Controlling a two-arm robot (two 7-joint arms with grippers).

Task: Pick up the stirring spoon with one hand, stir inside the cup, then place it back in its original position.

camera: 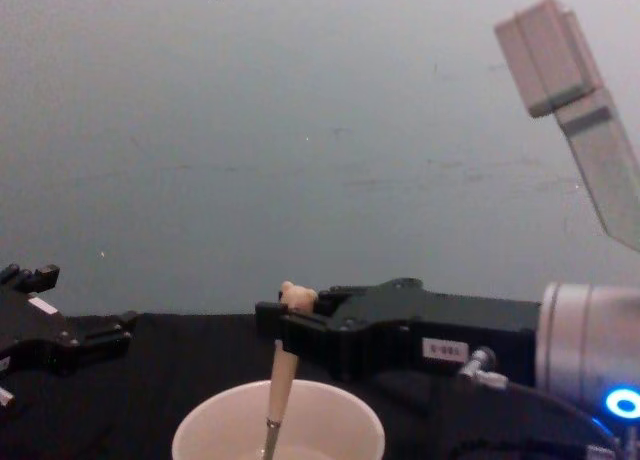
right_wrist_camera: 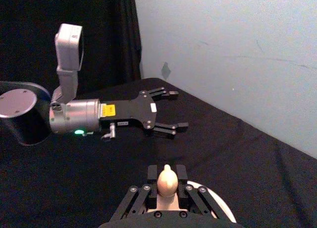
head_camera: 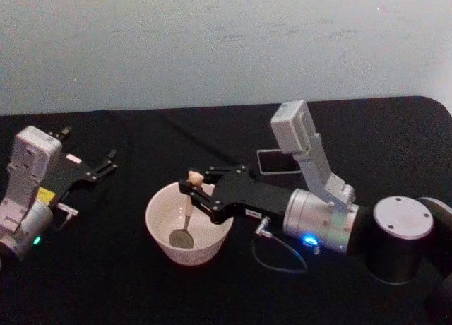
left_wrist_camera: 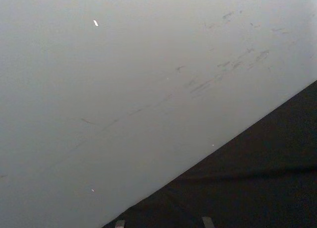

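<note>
The cream cup (head_camera: 161,210) stands at the table's middle. Leaning in it is the stirring spoon (head_camera: 191,210), its metal bowl resting on the cup's floor and its bear-head top well above the rim. My right gripper (head_camera: 192,191) reaches in from the right and is shut on the spoon's beige handle, right under the bear head. The chest view shows the handle (camera: 279,382) slanting down into the cup (camera: 330,432) from the gripper (camera: 283,330). Behind the right arm sits the dark grey holder (head_camera: 277,162). My left gripper (head_camera: 90,147) rests open at the far left.
A black cloth (head_camera: 106,282) covers the table, and a pale wall (head_camera: 212,42) rises close behind it. A thin cable (head_camera: 279,258) loops under the right wrist. In the right wrist view the left gripper (right_wrist_camera: 178,109) hangs beyond the cup's rim (right_wrist_camera: 220,208).
</note>
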